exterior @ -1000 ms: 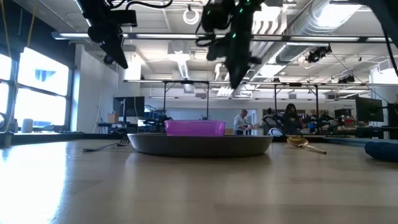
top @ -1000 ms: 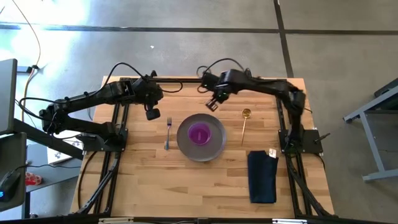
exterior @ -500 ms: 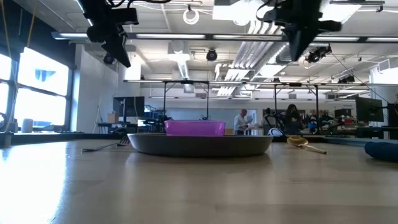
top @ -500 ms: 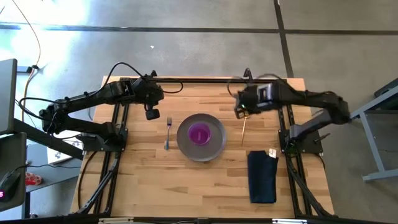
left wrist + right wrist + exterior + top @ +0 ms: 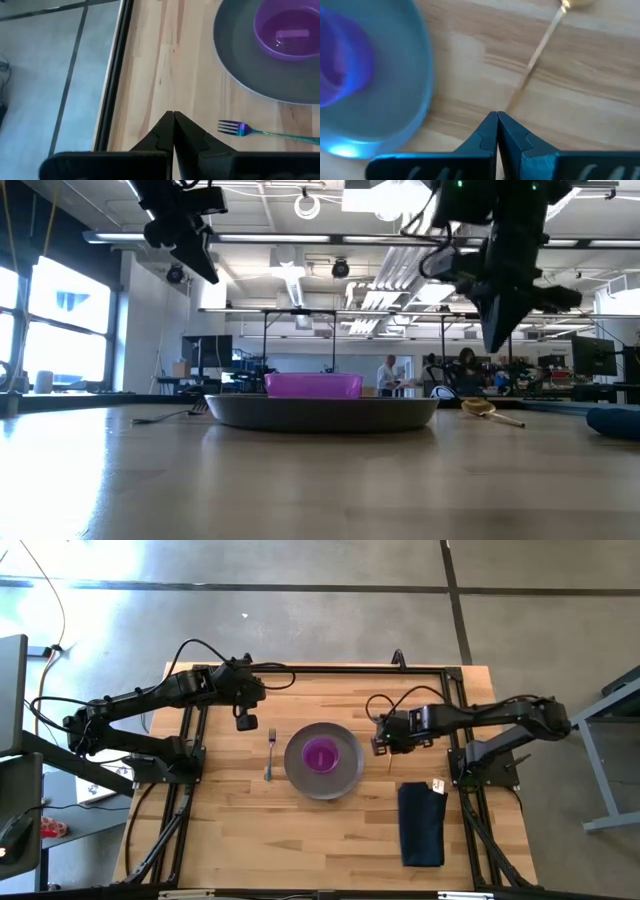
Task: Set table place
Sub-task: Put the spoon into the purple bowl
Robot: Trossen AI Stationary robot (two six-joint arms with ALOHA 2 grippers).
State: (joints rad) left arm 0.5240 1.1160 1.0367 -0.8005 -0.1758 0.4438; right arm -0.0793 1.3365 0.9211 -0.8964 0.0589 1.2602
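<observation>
A round grey plate (image 5: 350,776) lies mid-table with a small purple bowl (image 5: 321,754) standing in it. A fork (image 5: 270,753) with a teal handle lies flat to the plate's left. A gold spoon (image 5: 540,47) lies flat to the plate's right, mostly hidden under my right arm in the high view. A folded navy napkin (image 5: 421,823) lies flat at the near right. My left gripper (image 5: 244,722) is shut and empty, high above the table beyond the fork. My right gripper (image 5: 497,116) is shut and empty, above the spoon's handle and clear of the table in the low view (image 5: 492,348).
The table's black rail frame (image 5: 330,670) runs along its far edge and both sides. Bare wood shows in front of the plate and at the near left (image 5: 250,830). People and desks show in the room beyond the table in the low view.
My right gripper has swung from above the plate's far side toward the table's right edge, then come down and toward the near edge, over the spoon. The plate, bowl, fork, spoon and napkin have stayed where they were.
</observation>
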